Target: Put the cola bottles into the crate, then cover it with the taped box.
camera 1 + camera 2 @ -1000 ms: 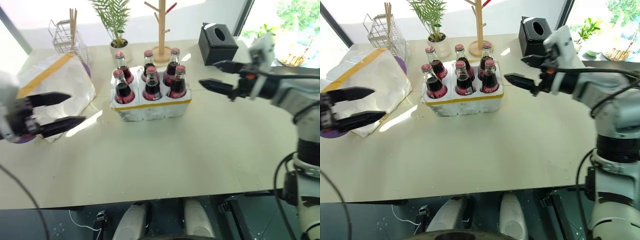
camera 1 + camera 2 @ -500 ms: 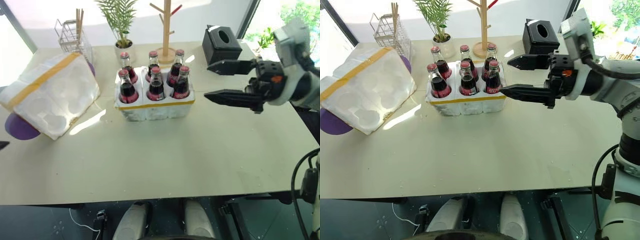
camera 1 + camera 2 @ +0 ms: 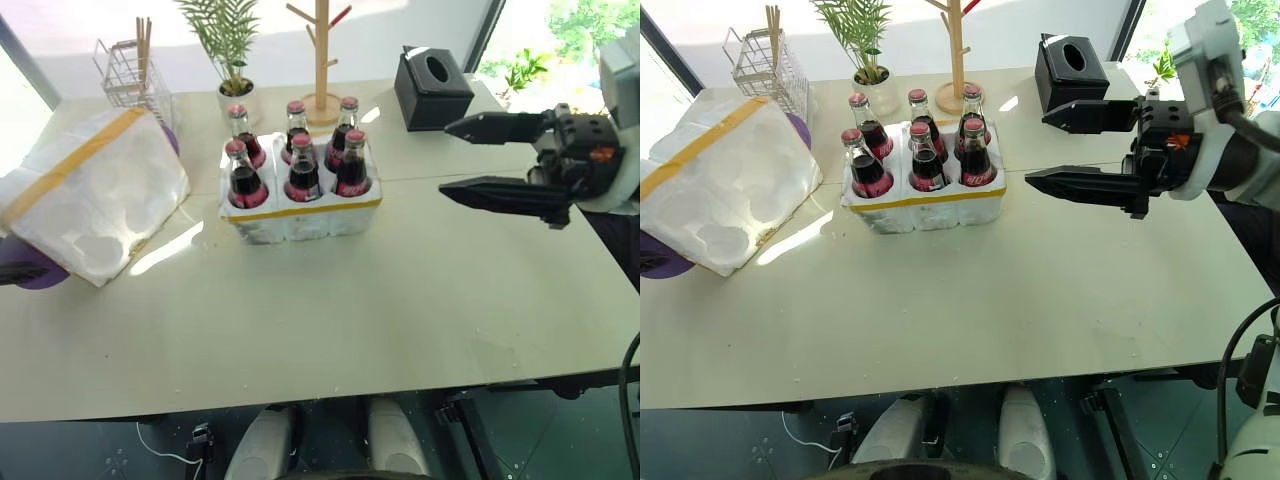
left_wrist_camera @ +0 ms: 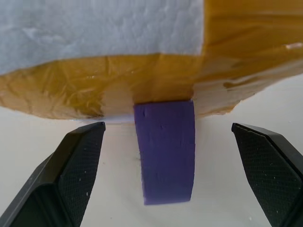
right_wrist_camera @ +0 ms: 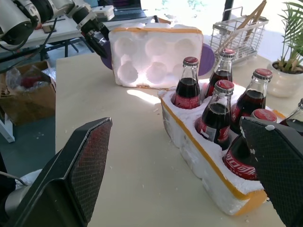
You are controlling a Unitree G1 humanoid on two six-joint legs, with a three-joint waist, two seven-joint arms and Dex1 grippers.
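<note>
All six cola bottles [image 3: 292,160] stand in the crate [image 3: 300,215] mid-desk. The taped box [image 3: 95,195] leans at my left, a purple handle at each end. Both my hands' fingers [image 4: 75,170] are spread, holding nothing. Gripped unevenly, the box could slip or topple bottles.

A: Where do the head views look from?
B: High, forward and down over the table [image 3: 330,310]; both show the crate [image 3: 300,212] and box [image 3: 95,200].
A: The wrists?
B: Left sits close against the box [image 4: 142,56]. Right looks level across the crate [image 5: 208,165] to the box [image 5: 154,56].
</note>
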